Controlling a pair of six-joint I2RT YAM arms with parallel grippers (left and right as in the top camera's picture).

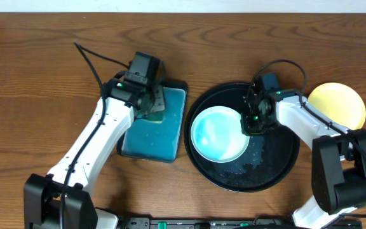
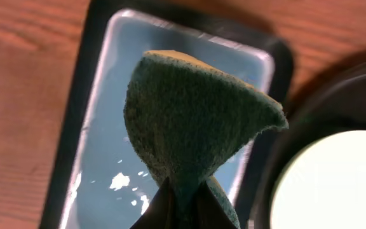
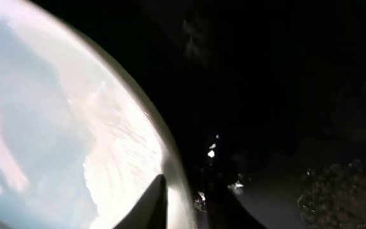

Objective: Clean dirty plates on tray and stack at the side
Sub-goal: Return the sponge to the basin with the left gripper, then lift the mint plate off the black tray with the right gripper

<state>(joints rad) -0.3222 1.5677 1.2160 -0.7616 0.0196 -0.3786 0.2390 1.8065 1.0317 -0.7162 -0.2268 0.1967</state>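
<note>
My left hand (image 2: 182,207) is clamped on a green sponge (image 2: 196,121), held above the teal tray (image 2: 97,127). A mint-blue plate (image 1: 218,135) lies in the left part of the black tray (image 1: 278,162). My right hand (image 3: 192,207) straddles that plate's right rim; I cannot tell whether it grips. A yellow plate (image 1: 338,105) sits on the table (image 1: 37,76), just right of the black tray.

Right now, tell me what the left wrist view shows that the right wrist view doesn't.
Left wrist only: the left gripper shut on a green sponge, hanging over the teal tray. Right wrist only: the right gripper at the rim of the mint-blue plate, with droplets on the black tray beside it. Both: that plate and the black tray around it.
</note>
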